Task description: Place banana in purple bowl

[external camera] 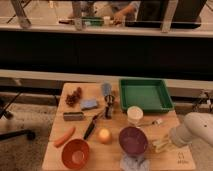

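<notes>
Gripper (169,141) at the end of the white arm (196,129), low over the front right corner of the tabletop (107,156) and down at the banana (159,146). I cannot tell whether it is open or already closed on the fruit, so I treat the grasp as unconfirmed.

The banana is a pale yellow shape on the wood, directly at the gripper's tip on the side facing the bowl. Its long axis appears to run roughly across the view, though the arm hides too much of it for me to be sure.

The purple bowl (133,140) stands just beside the banana, toward the left of the view and at about the same depth on the tabletop. Its rim is near the banana's closer end, and nothing stands between the two.

This relation decides the coming move. In my judgement the carry is a short sideways travel from the corner toward the centre of the tabletop, after a lift high enough to clear the near rim.

Further out, a white cup (135,114) stands behind the bowl and a round yellow-orange fruit (104,135) lies just to its left. An orange-red bowl (76,153) and a carrot (64,136) lie at the left front, and a green tray (145,95) is at the back.
</notes>
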